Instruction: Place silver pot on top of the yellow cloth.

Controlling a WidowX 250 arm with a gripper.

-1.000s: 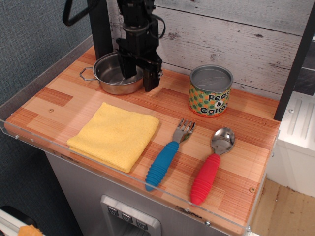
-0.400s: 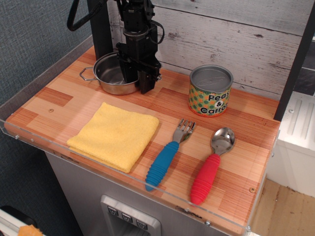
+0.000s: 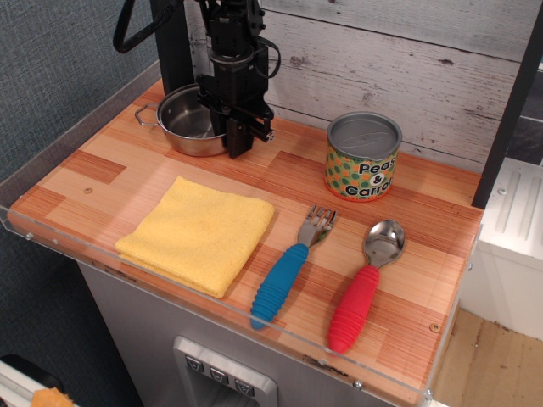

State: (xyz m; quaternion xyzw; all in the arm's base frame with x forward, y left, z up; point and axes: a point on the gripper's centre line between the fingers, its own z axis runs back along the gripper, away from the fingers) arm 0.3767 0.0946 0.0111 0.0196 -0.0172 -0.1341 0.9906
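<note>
Steel silver pot (image 3: 185, 124) sits at the back left of the wooden table (image 3: 424, 254), close to the wall; its inside looks empty as far as it shows, though the arm hides the right part. 1 wire loop handle sticks out on its left side; the other is not visible. Shallow, round, shiny, wider than tall. The black gripper (image 3: 235, 140) comes down at the pot's right rim, fingers drawn close together over the rim edge; whether they actually pinch the rim cannot be told from this angle. 1 can (image 3: 363, 156) labelled "Peas & Carrots" stands upright right of the pot, well apart from it, top closed by a grey lid, contents not visible. The yellow cloth (image 3: 199, 232) lies flat and folded at the front left, nothing on it, apart from the pot. Right of the cloth lie 1 fork (image 3: 291, 266) with a blue handle and 1 spoon (image 3: 366, 285) with a red handle, side by side, not touching. Counts: 1 pot, 1 can, 1 cloth, 1 fork, 1 spoon.
</note>
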